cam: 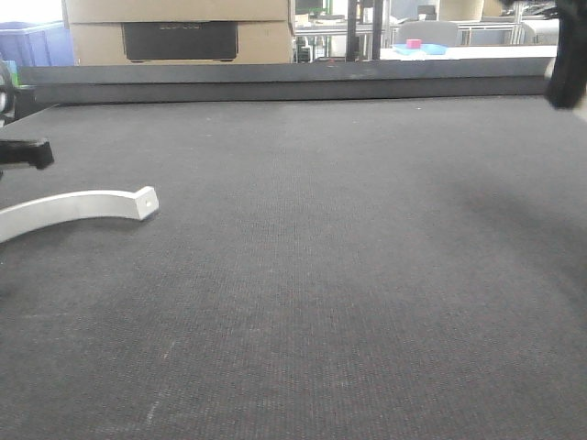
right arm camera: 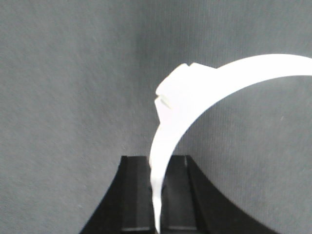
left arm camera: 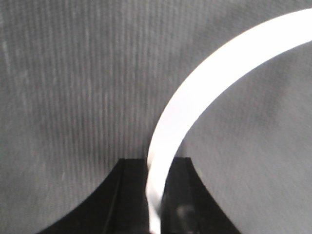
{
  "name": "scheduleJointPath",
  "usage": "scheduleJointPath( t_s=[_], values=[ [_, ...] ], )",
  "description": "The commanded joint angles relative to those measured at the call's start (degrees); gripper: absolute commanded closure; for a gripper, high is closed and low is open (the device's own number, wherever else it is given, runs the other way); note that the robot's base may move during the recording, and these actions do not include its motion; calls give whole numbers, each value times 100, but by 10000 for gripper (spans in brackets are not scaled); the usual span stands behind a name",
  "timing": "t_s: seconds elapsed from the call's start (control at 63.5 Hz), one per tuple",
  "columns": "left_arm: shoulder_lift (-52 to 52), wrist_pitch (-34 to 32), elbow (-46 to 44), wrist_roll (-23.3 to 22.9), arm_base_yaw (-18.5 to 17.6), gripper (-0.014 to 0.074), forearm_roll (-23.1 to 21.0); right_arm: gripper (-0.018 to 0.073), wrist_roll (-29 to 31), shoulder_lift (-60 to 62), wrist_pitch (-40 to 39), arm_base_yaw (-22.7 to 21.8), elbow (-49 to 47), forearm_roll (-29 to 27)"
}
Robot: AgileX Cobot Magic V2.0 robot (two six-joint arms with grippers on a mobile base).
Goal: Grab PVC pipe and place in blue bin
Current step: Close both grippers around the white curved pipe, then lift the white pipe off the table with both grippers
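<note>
A white curved PVC pipe (cam: pixel 83 206) stretches in from the left edge just above the dark mat, its squared end with a small hole pointing right. In the left wrist view the pipe (left arm camera: pixel 204 83) arcs up and right out of my left gripper (left arm camera: pixel 157 165), which is shut on it. My right gripper (right arm camera: pixel 157 163) is shut on another white curved piece (right arm camera: pixel 195 92) with a stepped squared end. It shows only as a dark blur (cam: pixel 569 55) at the top right of the front view. A blue bin (cam: pixel 32 41) stands far back left.
A black part of the left arm (cam: pixel 27 154) hangs just above the pipe. A raised dark rail (cam: pixel 293 82) bounds the far side of the mat (cam: pixel 348 275). Cardboard boxes (cam: pixel 179 32) and lab furniture stand beyond it.
</note>
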State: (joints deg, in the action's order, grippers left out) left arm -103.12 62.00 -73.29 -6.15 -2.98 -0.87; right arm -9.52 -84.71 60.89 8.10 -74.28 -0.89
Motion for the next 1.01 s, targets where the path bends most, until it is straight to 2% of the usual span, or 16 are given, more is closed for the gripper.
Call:
scheduleJointPath(
  t_s=[0.0,0.126,0.22,0.331,0.52,0.787,0.897,0.992],
  values=[
    [473,93,-40,-38,-35,707,-19,727,69,379,-279,-9,-34,17],
    [1194,58,-40,-14,-35,707,-19,727,69,813,-670,-9,-34,89],
    [1753,-217,-40,19,-35,707,-3,727,69,1161,-968,-9,-34,231],
    [2461,-859,-29,169,-35,707,21,727,69,1607,-1358,-9,-34,360],
    [3552,-2098,259,169,-70,707,-15,727,69,2345,-1979,-9,105,608],
    [5040,-3723,1221,169,-70,707,-40,727,69,3758,-3026,-9,1417,940],
    [5585,-4096,1563,169,-70,707,-40,727,69,4360,-3151,-9,2043,949],
    [5916,-4125,1731,169,-70,707,-40,727,69,4922,-3207,-9,2495,962]
  ],
)
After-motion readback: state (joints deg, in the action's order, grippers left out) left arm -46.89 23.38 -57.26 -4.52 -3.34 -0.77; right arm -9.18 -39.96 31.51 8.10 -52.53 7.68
